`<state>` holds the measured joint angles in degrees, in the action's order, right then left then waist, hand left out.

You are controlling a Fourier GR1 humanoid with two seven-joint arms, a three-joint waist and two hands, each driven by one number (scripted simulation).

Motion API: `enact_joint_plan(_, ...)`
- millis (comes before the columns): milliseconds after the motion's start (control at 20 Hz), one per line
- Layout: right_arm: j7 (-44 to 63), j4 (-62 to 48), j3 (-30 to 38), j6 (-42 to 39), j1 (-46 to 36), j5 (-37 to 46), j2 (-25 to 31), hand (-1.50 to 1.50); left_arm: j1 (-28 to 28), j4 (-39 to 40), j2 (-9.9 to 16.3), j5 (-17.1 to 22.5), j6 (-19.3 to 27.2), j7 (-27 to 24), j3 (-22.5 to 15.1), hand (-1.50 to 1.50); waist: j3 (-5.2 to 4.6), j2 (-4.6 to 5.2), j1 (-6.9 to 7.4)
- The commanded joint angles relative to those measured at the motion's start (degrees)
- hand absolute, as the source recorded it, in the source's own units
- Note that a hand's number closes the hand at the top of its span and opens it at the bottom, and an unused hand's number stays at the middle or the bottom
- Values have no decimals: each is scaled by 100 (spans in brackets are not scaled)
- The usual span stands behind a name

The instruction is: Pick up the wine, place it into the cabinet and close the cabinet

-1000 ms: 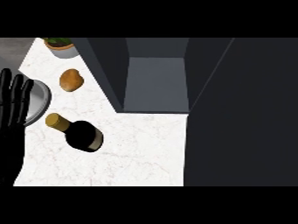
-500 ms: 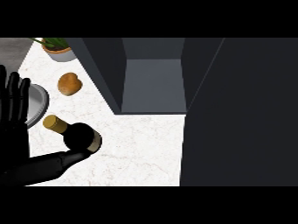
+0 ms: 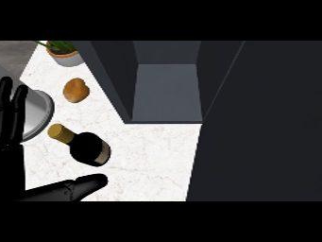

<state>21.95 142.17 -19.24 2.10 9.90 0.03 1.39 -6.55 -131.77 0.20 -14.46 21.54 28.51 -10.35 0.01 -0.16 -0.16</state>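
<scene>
The wine bottle (image 3: 87, 147) stands upright on the white marble counter (image 3: 149, 160), seen from above, gold-capped neck toward me and leaning up-left in view. The open cabinet (image 3: 167, 94) stands to its right, grey inside with nothing in it. Its dark door (image 3: 268, 127) fills the view's right side. My left hand (image 3: 2, 118) is at the left edge, fingers straight and pointing up. Its thumb (image 3: 76, 187) stretches out to the right just below the bottle, a small gap apart. The hand holds nothing. My right hand does not show.
A brown, potato-like lump (image 3: 76, 90) lies above the bottle. A potted plant (image 3: 65, 54) stands at the back left. A grey round dish (image 3: 41, 113) sits partly behind my left hand's fingers. Bare counter lies between the bottle and the cabinet.
My left hand's fingers moved left, further out of view, and its thumb appeared. Half a second ago the thumb reached the bottle's base; now it sits lower, apart from it. The bottle has not moved.
</scene>
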Motion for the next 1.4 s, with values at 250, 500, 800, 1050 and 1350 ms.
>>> enact_joint_plan(250,717,461,-1350,764,-278,1398,-133,-150,-444,-350,-19,-685,279,1215,-164,-150,-7,-14,-6)
enact_joint_plan(500,686,597,-882,636,-131,915,187,-150,-533,-592,189,-753,59,1639,4,-150,-1,-7,-11)
enact_joint_plan(800,1596,1213,-877,1004,-620,961,354,-150,-540,84,-17,-860,366,1289,-66,-150,-9,-4,-60)
enact_joint_plan(1050,1557,884,-1321,1399,-856,1410,215,-150,-88,-142,31,-476,251,1007,1,-150,-12,-9,-20)
enact_joint_plan(1350,1537,980,-1324,1488,-838,1322,530,-150,332,476,-15,-114,345,117,119,-150,-12,-6,-53)
